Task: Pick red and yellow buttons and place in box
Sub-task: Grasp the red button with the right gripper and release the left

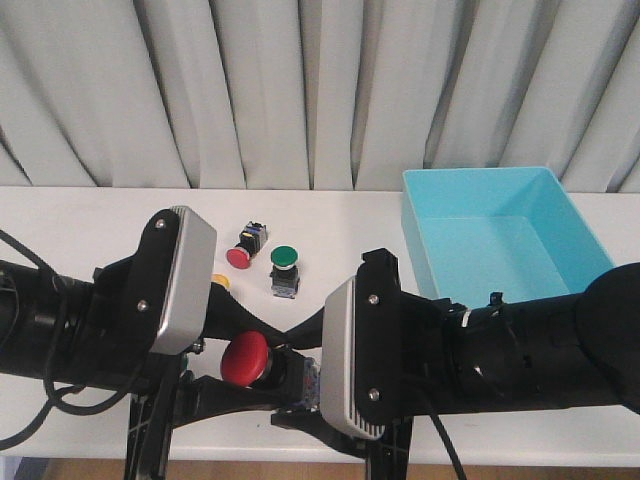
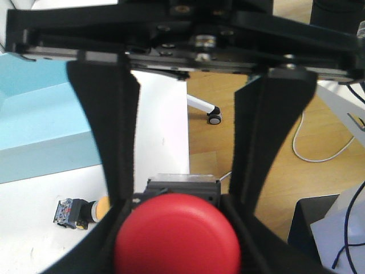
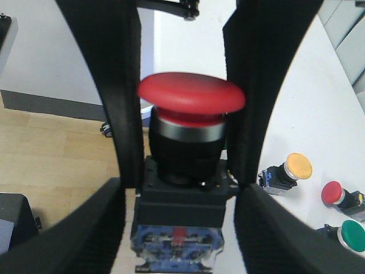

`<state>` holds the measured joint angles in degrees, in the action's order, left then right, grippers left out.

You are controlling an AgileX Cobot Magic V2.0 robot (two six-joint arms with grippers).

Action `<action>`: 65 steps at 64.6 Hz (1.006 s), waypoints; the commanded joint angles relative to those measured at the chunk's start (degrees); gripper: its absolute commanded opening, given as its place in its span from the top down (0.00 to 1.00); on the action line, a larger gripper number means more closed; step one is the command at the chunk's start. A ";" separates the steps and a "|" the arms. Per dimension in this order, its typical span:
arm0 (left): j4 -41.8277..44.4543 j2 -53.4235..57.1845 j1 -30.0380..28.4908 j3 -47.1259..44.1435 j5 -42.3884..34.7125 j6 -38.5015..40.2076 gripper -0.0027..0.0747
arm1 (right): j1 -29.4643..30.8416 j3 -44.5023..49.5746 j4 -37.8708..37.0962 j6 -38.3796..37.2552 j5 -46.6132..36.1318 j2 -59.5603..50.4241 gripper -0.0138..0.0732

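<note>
A large red button (image 1: 245, 360) hangs in the air at the table's front edge, between my two arms. My left gripper (image 2: 175, 204) is shut on its black body just behind the red cap (image 2: 177, 240). My right gripper (image 3: 179, 191) is open, and its fingers (image 3: 85, 228) flank the body's rear block with a thin gap on each side. On the table lie a small red button (image 1: 240, 256) and a yellow button (image 3: 298, 166), which the left arm half hides in the front view. The turquoise box (image 1: 430, 265) stands at the right.
A green-capped button (image 1: 285, 258) stands beside the small red one. Grey curtains hang behind the table. Past the table's front edge is wooden floor with a caster wheel (image 2: 214, 119) and cables. Both arm housings crowd the near edge.
</note>
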<state>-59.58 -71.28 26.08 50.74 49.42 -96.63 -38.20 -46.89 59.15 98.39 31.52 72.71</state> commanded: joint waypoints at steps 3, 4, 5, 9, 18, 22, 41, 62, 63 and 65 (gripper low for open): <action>-3.94 1.18 0.22 1.29 -0.02 0.12 0.68 | 0.09 -1.80 2.34 0.72 -0.42 -1.12 0.48; -3.94 1.18 0.22 1.29 -0.02 0.12 0.68 | 0.09 -1.80 2.34 0.72 -0.42 -1.12 0.49; -3.94 1.18 0.22 1.29 -0.02 0.12 0.68 | 0.09 -1.80 2.34 0.72 -0.42 -1.12 0.50; -3.94 1.18 0.22 1.29 -0.02 0.12 0.68 | 0.09 -1.80 2.34 0.72 -0.42 -1.12 0.53; -3.94 1.18 0.22 1.29 -0.26 0.22 0.68 | 0.09 -1.80 2.34 0.72 -0.38 -1.12 0.57; -3.94 1.18 0.22 1.29 -0.32 0.22 0.67 | 0.09 -1.80 2.34 0.72 -0.38 -1.12 0.57; -3.76 1.18 0.22 1.29 -0.41 0.22 0.34 | 0.09 -1.80 2.34 0.67 -0.38 -1.12 0.56; -3.41 1.18 0.22 1.29 -1.17 0.26 0.18 | 0.09 -1.80 1.00 -1.69 -2.63 -1.12 0.56; -3.29 1.18 0.22 1.29 -1.40 0.26 0.18 | 0.09 -1.80 0.53 -1.99 -2.70 -1.12 0.56; -3.12 1.18 0.22 1.29 -1.80 0.26 0.18 | 0.09 -1.80 -0.63 -2.85 -2.70 -1.12 0.56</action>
<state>-59.63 -71.28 26.08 50.74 49.23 -96.78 -38.20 -46.89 58.78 97.35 30.52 72.71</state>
